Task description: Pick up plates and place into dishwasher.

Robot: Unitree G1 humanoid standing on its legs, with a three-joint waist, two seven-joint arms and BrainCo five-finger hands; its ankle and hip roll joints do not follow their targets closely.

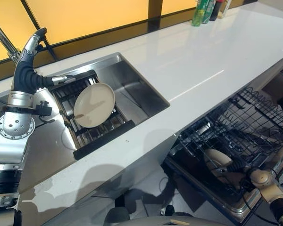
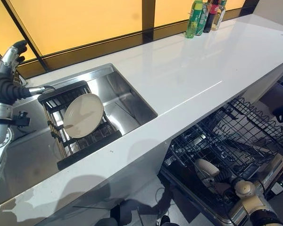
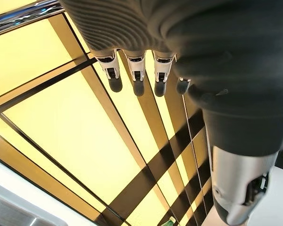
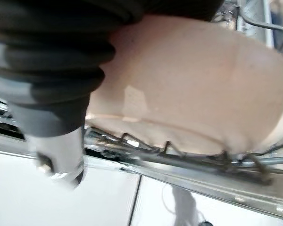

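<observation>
Cream plate (image 4: pixel 188 89) rests in the dishwasher rack (image 1: pixel 245 127) under the right hand (image 1: pixel 236 165), its grip unclear; left hand (image 3: pixel 137 70) hangs open, empty.

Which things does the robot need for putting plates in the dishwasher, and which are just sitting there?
Needed: plate leaning in the sink rack; plate at the dishwasher rack; right hand beside it; left hand, raised and idle.

Just sitting there: bottles on the counter.
</observation>
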